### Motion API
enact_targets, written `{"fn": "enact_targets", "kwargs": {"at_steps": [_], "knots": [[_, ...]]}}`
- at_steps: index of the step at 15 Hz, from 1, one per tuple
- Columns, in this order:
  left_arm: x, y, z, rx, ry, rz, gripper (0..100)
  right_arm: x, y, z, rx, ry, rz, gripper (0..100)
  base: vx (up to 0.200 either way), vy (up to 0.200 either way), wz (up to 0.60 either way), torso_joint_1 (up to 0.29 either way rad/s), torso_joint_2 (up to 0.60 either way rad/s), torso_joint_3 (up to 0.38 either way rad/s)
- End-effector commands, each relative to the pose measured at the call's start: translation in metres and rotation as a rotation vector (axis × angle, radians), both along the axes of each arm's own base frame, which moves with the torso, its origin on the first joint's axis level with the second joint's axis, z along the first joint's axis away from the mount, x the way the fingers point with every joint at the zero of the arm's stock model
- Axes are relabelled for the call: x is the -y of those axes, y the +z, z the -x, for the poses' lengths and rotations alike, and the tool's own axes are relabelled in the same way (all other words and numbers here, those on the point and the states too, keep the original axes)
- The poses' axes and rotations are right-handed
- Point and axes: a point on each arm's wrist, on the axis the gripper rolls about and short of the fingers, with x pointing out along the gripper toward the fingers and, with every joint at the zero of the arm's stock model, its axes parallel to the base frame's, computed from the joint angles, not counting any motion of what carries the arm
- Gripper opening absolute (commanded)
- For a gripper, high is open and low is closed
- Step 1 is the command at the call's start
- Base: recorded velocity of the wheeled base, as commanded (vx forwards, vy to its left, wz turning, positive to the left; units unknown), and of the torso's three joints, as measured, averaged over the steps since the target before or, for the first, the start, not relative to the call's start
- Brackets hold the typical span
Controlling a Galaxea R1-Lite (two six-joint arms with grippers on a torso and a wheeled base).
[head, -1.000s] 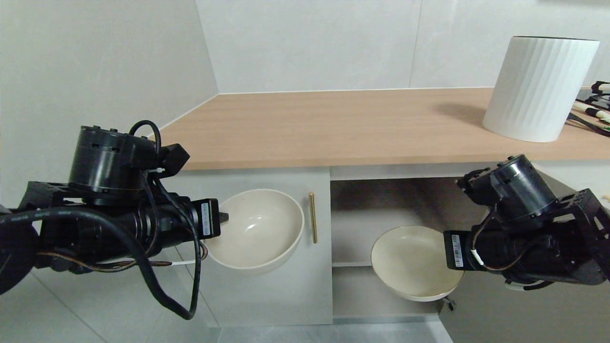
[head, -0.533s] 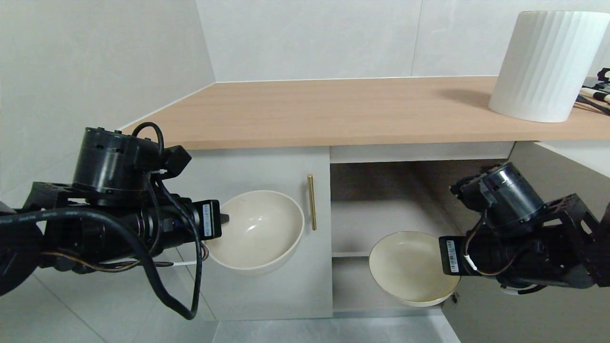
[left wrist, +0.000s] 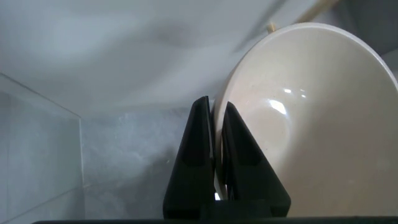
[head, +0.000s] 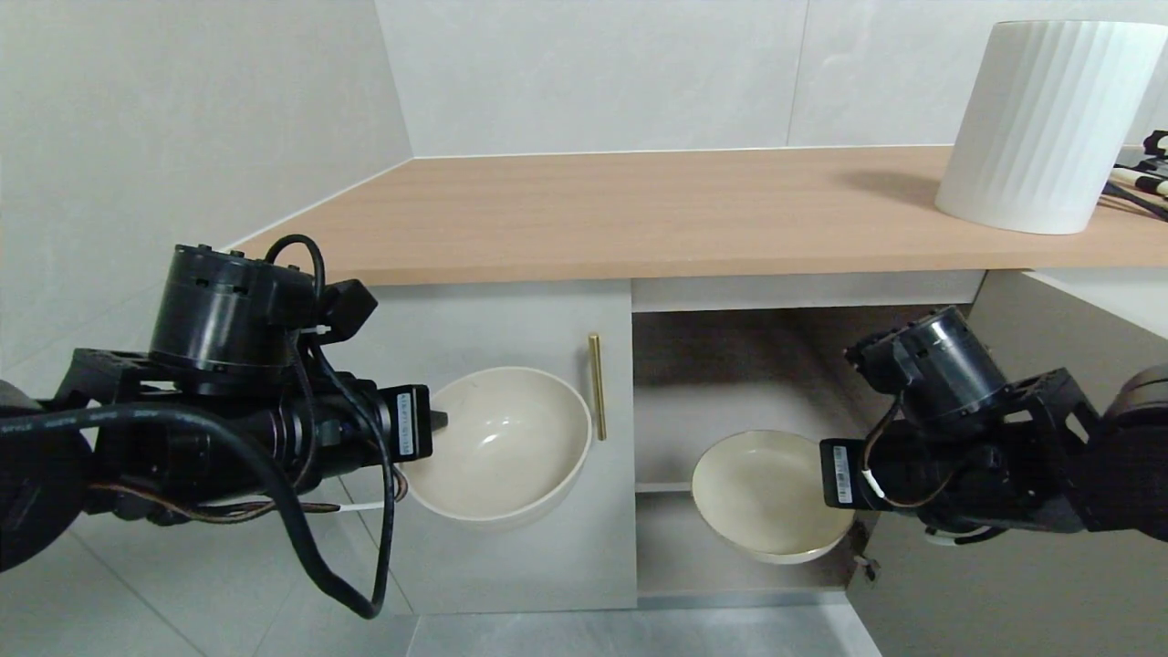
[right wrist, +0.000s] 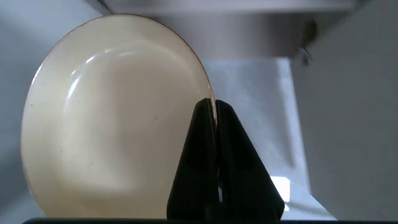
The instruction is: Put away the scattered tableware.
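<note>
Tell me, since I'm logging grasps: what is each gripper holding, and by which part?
The left gripper holds the deep bowl by its rim, fingers either side. The right gripper holds the shallow bowl likewise by its rim.

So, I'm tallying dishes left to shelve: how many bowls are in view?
2. The deep bowl is in the left gripper before the closed door; the shallow bowl is in the right gripper at the open cabinet. Others may be hidden inside.
</note>
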Motion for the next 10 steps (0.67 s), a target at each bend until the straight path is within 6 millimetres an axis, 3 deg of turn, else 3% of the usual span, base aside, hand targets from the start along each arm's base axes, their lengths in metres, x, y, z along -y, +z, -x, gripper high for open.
{"fn": "enact_targets", "kwargs": {"at_steps": [1, 4, 7, 10], "knots": [[0.005, -0.004, -0.001, -0.011, -0.020, -0.016, 0, 0.002, -0.042, -0.043, -0.030, -0.070, 0.014, 0, 0.000, 0.000, 0.00, 0.000, 0.00, 0.000], [0.005, -0.005, -0.003, -0.004, -0.027, -0.026, 0, -0.003, -0.087, -0.101, 0.033, -0.094, 0.020, 0, 0.000, 0.000, 0.00, 0.000, 0.00, 0.000], [0.005, -0.005, -0.003, -0.003, -0.028, -0.027, 0, -0.011, -0.104, -0.135, 0.056, -0.118, 0.019, 0, 0.000, 0.000, 0.00, 0.000, 0.00, 0.000], [0.005, -0.006, -0.003, -0.005, -0.028, -0.028, 0, -0.005, -0.124, -0.174, 0.077, -0.179, 0.036, 0, 0.000, 0.000, 0.00, 0.000, 0.00, 0.000]]}}
